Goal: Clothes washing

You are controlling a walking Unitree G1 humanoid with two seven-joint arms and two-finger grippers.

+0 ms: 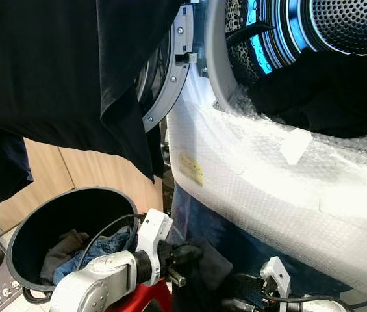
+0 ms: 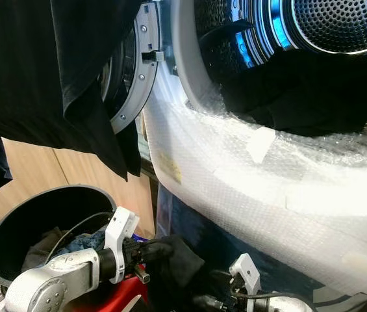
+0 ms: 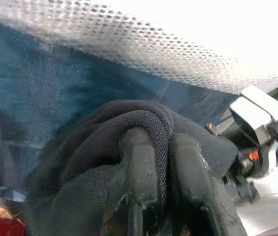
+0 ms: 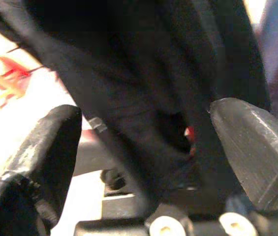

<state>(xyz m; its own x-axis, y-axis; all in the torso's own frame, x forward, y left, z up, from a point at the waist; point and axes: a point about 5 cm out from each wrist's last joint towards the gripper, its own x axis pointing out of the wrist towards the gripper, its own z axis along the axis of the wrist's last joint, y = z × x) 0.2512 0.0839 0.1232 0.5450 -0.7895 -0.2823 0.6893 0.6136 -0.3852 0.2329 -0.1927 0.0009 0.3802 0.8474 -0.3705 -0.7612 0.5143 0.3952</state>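
Low beneath the bubble-wrapped white washing machine front (image 1: 280, 188): left gripper (image 3: 161, 147) pinched tight on a bunched black mesh cloth (image 3: 129, 128). Right gripper (image 4: 143, 142) spread wide beside it. Probably soft, light, floppy; best gathered at the bunched fold.

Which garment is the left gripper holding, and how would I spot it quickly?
Start at the washing machine, its front wrapped in bubble wrap, then drop below it to the left gripper. Pinched there is a small bunched black mesh cloth. The big black garment hangs flat higher up, and the clothes in the black bucket are blue and grey.
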